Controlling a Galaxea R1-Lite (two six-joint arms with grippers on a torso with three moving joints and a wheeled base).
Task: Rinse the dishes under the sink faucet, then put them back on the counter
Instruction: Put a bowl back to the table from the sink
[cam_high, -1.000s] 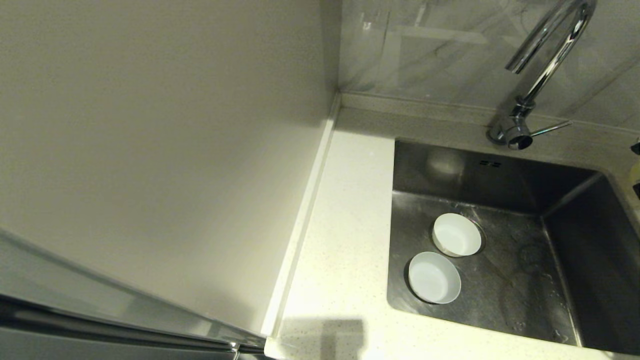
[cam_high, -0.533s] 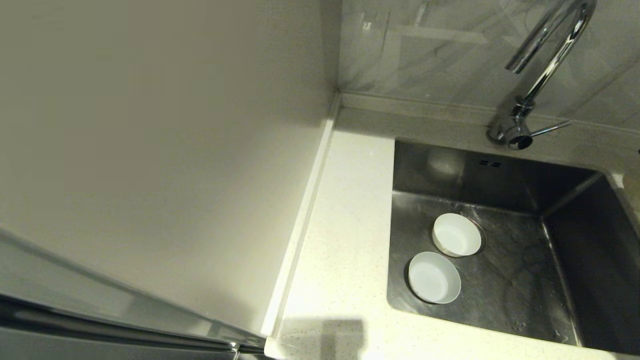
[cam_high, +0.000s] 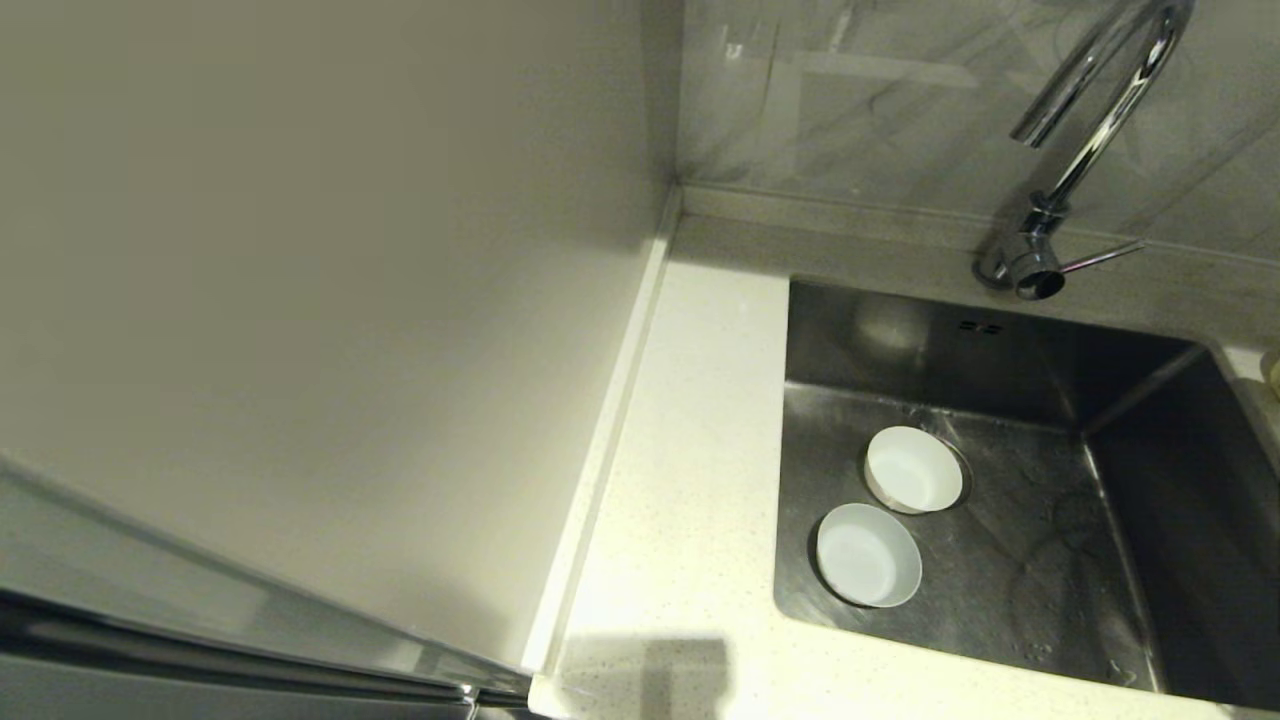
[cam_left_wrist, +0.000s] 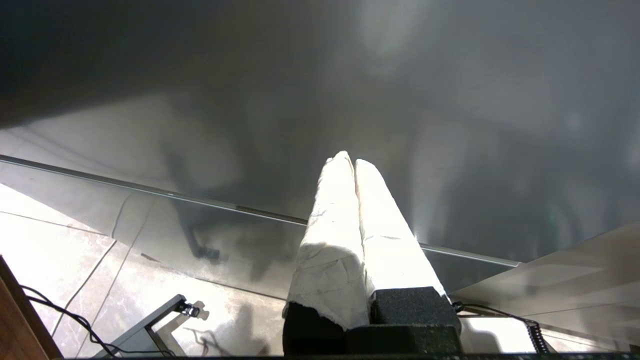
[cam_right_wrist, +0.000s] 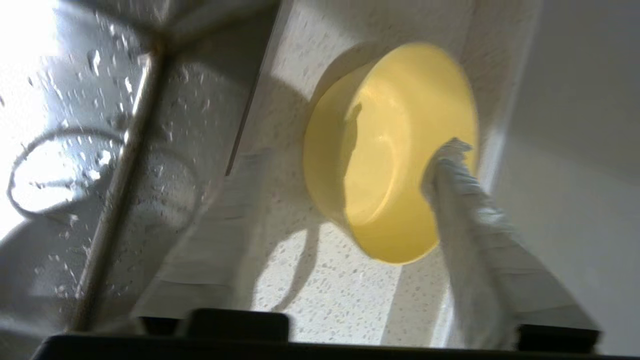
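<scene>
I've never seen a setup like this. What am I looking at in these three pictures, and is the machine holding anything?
It's a robot with two arms, washing dishes. The wide picture comes from a camera on its head, looking down at a steel sink with a faucet behind it. Two bowls sit in the sink, both white. The other two pictures come from cameras on the wrists, looking out past the cloth-wrapped fingers. The left gripper is shut, empty, and parked away from the sink. The right gripper is over the speckled counter beside the sink, its fingers apart around a yellow bowl that looks set down there. One finger is at the bowl's rim. Whether it touches, I can't tell.
</scene>
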